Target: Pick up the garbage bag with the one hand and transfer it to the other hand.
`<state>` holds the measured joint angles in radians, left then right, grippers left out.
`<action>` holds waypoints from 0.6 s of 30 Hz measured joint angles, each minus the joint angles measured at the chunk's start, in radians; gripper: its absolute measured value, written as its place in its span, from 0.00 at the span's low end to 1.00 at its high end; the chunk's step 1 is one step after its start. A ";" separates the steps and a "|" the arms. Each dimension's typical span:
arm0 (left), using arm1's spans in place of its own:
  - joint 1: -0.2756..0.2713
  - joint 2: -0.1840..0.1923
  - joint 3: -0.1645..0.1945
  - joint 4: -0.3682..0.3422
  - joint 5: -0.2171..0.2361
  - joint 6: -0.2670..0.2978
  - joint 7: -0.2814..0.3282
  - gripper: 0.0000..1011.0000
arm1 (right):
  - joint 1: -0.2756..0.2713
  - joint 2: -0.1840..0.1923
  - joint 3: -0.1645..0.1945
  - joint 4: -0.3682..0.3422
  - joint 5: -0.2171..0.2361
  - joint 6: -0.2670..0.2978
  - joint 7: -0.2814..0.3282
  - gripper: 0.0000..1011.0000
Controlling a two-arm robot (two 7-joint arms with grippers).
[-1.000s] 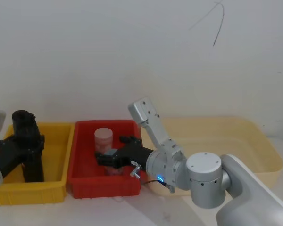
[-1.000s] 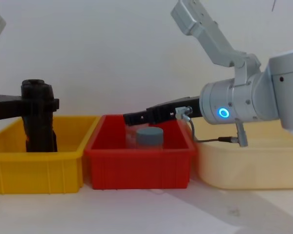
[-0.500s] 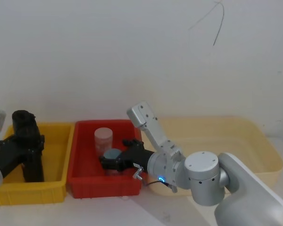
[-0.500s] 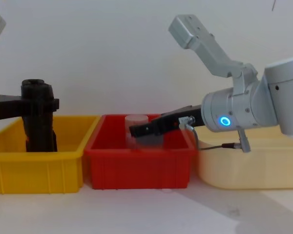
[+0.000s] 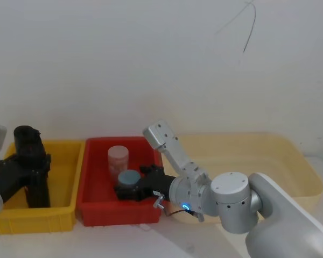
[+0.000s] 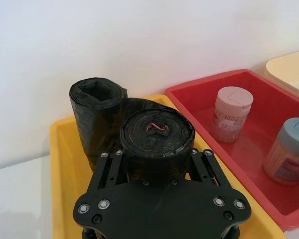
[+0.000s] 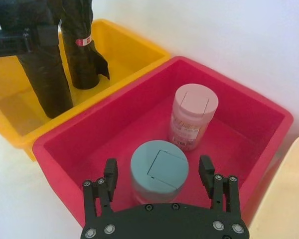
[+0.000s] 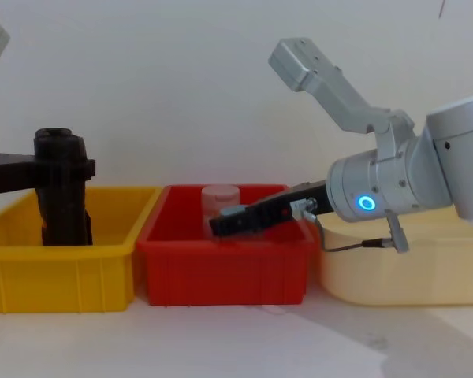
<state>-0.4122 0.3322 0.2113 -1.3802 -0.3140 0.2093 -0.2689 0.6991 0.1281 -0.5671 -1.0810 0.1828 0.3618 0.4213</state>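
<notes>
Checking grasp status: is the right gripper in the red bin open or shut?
Open: the right gripper has its fingers apart on either side of the grey-lidded jar. The left gripper is at the black rolls.

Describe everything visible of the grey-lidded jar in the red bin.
The grey-lidded jar stands upright on the floor of the red bin, nearer the robot than the pink-lidded jar. Its round grey-blue lid has a rectangular flap; the clear body shows thin sticks inside and a pink label low down. The right gripper is open, one finger on each side, not touching. The left gripper clamps a black roll.
</notes>
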 joint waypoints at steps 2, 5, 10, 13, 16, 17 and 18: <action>0.000 0.000 0.000 0.000 0.000 0.000 0.000 0.50 | 0.001 0.000 0.000 0.002 0.000 0.003 0.005 0.98; 0.000 0.000 0.000 0.000 0.000 0.000 0.000 0.50 | 0.002 0.000 0.000 0.004 -0.001 0.008 0.010 0.93; 0.000 0.000 0.000 0.000 0.000 0.000 0.000 0.51 | 0.003 -0.001 0.000 0.007 -0.001 0.012 0.015 0.81; 0.000 0.000 0.000 0.000 0.000 0.000 0.000 0.50 | 0.004 -0.001 0.001 0.008 -0.001 0.015 0.019 0.70; 0.000 0.000 0.000 0.000 0.000 0.000 0.000 0.50 | 0.004 -0.001 0.001 0.009 -0.001 0.015 0.021 0.66; 0.000 0.000 0.000 0.000 0.000 0.000 0.000 0.50 | 0.004 -0.001 0.001 0.009 -0.001 0.015 0.021 0.66; 0.000 0.000 0.000 0.000 0.000 0.000 0.000 0.50 | 0.004 -0.001 0.001 0.009 -0.001 0.015 0.021 0.66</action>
<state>-0.4121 0.3322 0.2113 -1.3802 -0.3139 0.2093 -0.2689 0.7034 0.1274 -0.5660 -1.0717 0.1815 0.3771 0.4427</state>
